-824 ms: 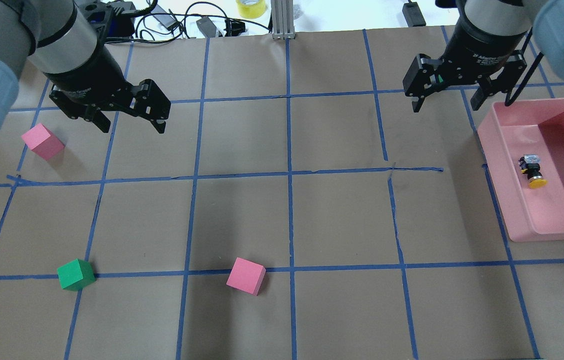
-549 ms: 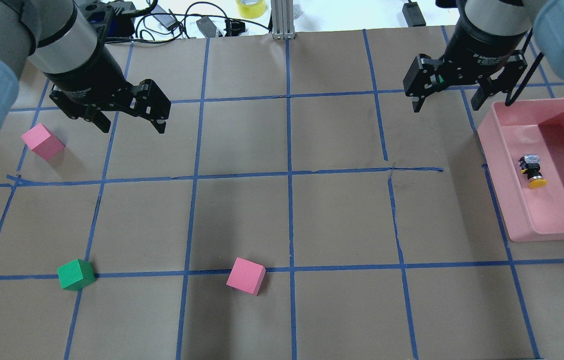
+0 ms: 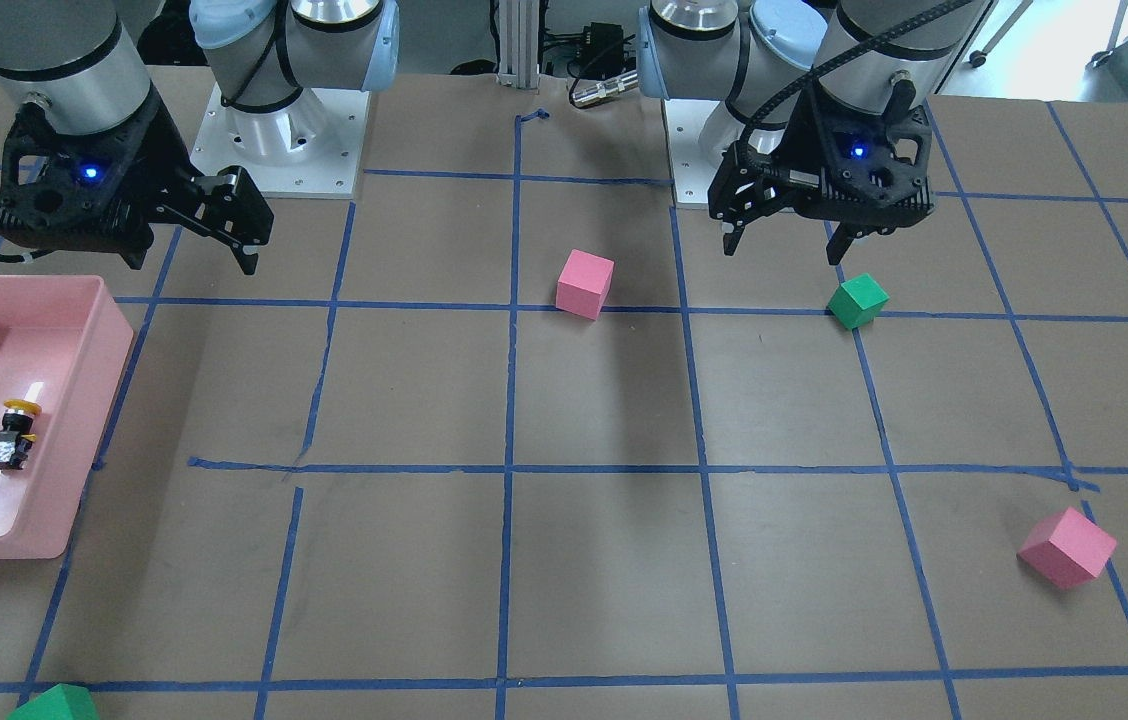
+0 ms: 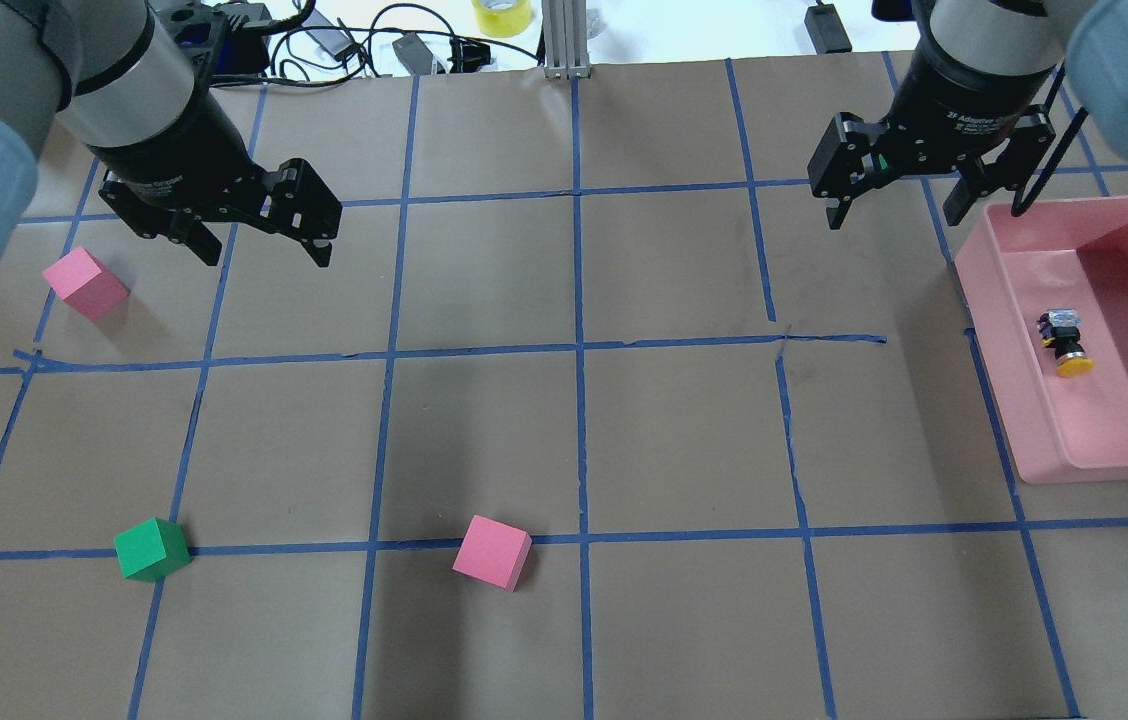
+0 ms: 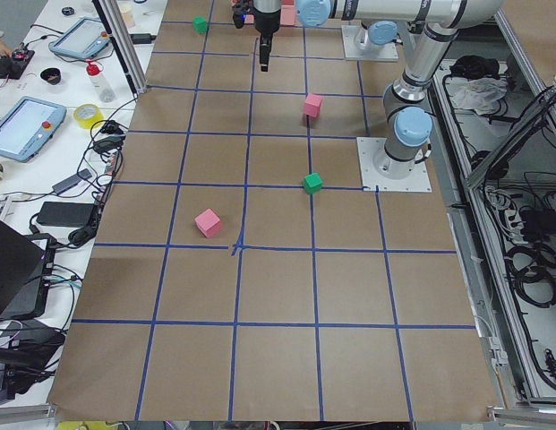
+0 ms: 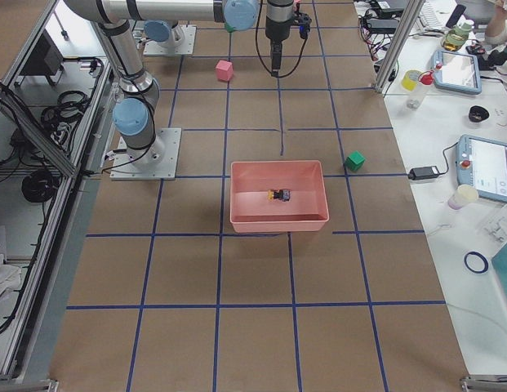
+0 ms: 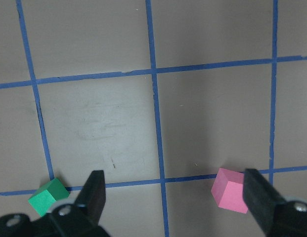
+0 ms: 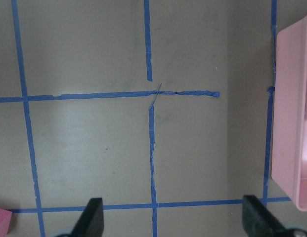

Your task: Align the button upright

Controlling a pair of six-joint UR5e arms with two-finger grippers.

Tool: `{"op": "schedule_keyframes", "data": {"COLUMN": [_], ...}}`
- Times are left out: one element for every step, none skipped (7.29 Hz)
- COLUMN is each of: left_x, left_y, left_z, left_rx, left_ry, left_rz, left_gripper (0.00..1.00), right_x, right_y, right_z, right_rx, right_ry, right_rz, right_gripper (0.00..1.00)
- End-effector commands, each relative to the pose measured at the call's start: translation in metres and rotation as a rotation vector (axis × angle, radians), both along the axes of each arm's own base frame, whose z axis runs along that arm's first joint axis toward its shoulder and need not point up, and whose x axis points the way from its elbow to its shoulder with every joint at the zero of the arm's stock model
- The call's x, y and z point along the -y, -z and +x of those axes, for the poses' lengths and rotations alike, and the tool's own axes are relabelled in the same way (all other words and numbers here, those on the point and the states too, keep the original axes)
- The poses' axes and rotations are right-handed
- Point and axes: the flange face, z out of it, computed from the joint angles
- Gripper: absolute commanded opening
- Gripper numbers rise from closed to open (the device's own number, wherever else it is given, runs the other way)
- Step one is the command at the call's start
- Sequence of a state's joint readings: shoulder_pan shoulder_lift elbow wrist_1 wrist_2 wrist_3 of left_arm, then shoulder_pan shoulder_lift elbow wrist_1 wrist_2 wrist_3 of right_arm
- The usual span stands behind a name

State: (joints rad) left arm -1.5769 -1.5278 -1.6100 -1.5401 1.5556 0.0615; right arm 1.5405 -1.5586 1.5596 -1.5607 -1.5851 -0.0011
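The button [image 4: 1063,344] lies on its side inside the pink bin [image 4: 988,330] at the table's right, with its yellow cap toward the robot and its silvery base away. It also shows in the front view [image 3: 10,434] and the right side view [image 6: 279,194]. My right gripper [image 4: 892,217] is open and empty, and hovers above the table just left of the bin's far corner. My left gripper [image 4: 266,255] is open and empty over the table's far left. The right wrist view shows only the bin's edge [image 8: 291,123], not the button.
A pink cube [image 4: 84,283] lies left of my left gripper. A green cube [image 4: 151,549] and a second pink cube [image 4: 492,552] lie on the near blue tape line. Another green cube [image 3: 54,705] sits beyond the bin. Cables lie along the far edge.
My right gripper has shifted very slightly. The left gripper, the button, the bin and the cubes have not moved.
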Motion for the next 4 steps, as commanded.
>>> {"op": "schedule_keyframes", "data": {"left_x": [-0.0001,-0.0001,0.0001,0.0003], "left_y": [0.0003,0.0003,-0.0004,-0.0004], "left_z": [0.0000,0.0001,-0.0002,0.0007], "left_rx": [0.000,0.001,-0.002,0.000], "left_ry": [0.000,0.000,0.000,0.000], "left_rz": [0.001,0.001,-0.001,-0.001], "left_gripper": [1.00,1.00,1.00,1.00], "right_x": [0.0012,0.0013,0.0012,0.0016], "right_y": [0.0038,0.0038,0.0044,0.0038], "right_z": [0.0009,0.0009,0.0009,0.0004], "right_rx": [0.004,0.004,0.004,-0.009], "right_ry": [-0.002,-0.002,-0.002,-0.003], "right_rz": [0.006,0.006,0.006,0.000], "right_gripper": [1.00,1.00,1.00,1.00]}}
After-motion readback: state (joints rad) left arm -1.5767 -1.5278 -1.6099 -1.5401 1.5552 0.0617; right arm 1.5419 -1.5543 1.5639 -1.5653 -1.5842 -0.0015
